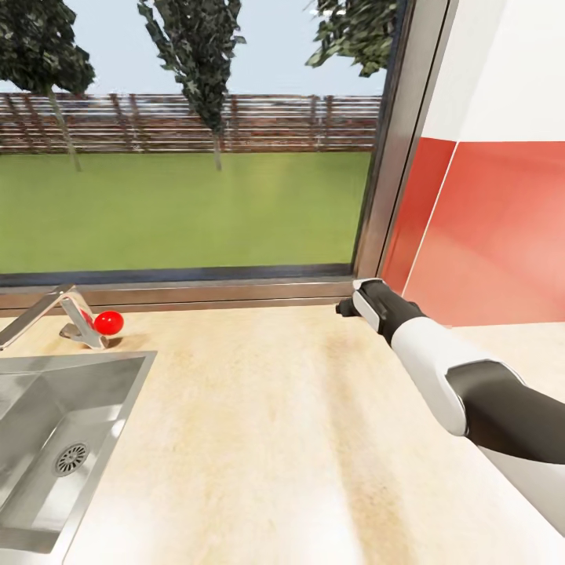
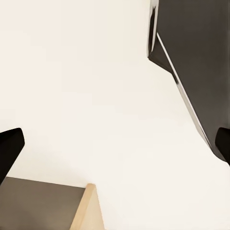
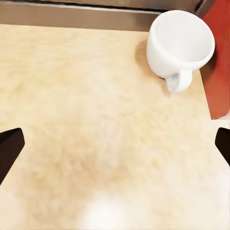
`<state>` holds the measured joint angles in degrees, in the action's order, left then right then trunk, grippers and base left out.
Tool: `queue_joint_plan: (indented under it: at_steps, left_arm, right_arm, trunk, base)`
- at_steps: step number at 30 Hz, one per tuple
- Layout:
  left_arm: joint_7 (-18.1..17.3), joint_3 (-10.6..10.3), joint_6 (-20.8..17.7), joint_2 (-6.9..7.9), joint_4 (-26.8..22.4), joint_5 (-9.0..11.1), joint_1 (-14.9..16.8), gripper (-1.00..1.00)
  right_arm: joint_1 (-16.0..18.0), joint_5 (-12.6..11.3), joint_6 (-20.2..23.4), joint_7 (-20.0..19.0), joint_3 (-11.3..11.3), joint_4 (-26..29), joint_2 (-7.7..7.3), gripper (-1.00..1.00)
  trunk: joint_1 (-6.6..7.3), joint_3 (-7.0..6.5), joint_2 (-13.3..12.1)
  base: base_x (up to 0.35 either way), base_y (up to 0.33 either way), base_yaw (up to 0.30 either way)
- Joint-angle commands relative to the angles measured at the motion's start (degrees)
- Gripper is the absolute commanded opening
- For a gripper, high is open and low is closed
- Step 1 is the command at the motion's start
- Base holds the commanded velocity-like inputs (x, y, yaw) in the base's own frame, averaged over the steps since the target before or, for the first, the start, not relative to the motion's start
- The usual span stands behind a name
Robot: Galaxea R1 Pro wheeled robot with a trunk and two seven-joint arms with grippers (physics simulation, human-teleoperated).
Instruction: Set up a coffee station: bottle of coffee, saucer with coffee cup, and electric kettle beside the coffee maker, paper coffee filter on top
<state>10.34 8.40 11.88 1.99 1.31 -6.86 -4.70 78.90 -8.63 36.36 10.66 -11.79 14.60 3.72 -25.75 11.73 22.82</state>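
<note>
The white coffee cup [image 3: 179, 45] stands on the beige kitchen countertop [image 3: 86, 96] in the back corner, between the window frame and the red wall, its handle turned towards my right gripper [image 3: 117, 141]. That gripper is open, fingers spread wide, a short way back from the cup with nothing between them. In the head view my right arm reaches to the counter's [image 1: 259, 424] far right corner, where the right gripper [image 1: 345, 308] sits at the window sill and hides the cup. My left gripper [image 2: 118, 140] is open too, facing a pale surface.
A steel sink [image 1: 94, 357] is set into the counter at the left, with a faucet [image 1: 47, 310] and a red knob [image 1: 108, 322] behind it. A window frame [image 1: 196, 290] runs along the back. The red wall panel [image 1: 486, 235] closes the right side.
</note>
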Motion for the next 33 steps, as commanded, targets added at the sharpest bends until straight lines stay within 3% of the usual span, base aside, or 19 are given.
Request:
queue_joint_plan:
  at_steps: [1,10,17,33]
  left_arm:
    - [0.21,0.47,0.34,0.0,0.13,-0.61,0.05,1.0]
    - [0.21,0.47,0.34,-0.03,0.12,-0.61,0.05,1.0]
    - [0.21,0.47,0.34,-0.04,0.14,-0.61,0.05,1.0]
    - [0.21,0.45,0.34,-0.04,0.12,-0.61,0.05,1.0]
  right_arm:
    - [0.34,-0.64,0.18,0.33,-0.4,0.03,-0.04,1.0]
    - [1.73,-0.6,-0.96,0.17,-0.42,-0.12,-0.18,1.0]
    - [3.75,-0.59,-1.49,0.24,-0.4,-0.17,-1.2,1.0]
    - [4.07,-0.77,-3.24,0.26,-0.34,-0.19,-1.35,1.0]
  trunk:
    - [-0.03,0.1,0.1]
    - [-0.03,0.1,0.1]
    - [-0.03,0.1,0.1]
    - [-0.03,0.24,0.1]
  base:
    - [0.0,0.0,0.0]
    - [0.0,0.0,0.0]
    - [0.0,0.0,0.0]
    - [0.0,0.0,-0.063]
